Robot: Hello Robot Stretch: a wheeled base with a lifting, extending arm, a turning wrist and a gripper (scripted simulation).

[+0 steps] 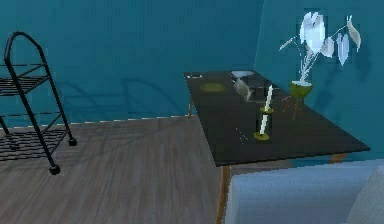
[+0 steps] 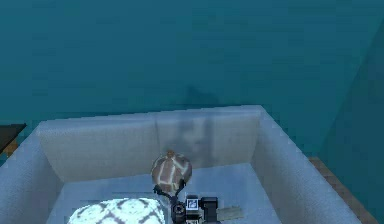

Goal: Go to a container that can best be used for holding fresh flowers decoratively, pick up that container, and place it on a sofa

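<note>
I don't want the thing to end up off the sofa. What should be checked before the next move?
1. The sofa lies on the arm's side: ok.
2. The round brownish vessel is seen against the sofa's seat: ok.
3. The vessel rests on the seat: cannot tell.
4. The pincer holds the vessel: cannot tell.
5. The patterned cushion is apart from the vessel: cannot tell.
6. The way ahead is free: not ok, the dark table stands there.

One table (image 1: 300, 138), one cart (image 1: 24, 78), two candles (image 1: 266, 108), one plant (image 1: 301, 90), one sofa (image 2: 120, 140), one cushion (image 2: 115, 212)
</note>
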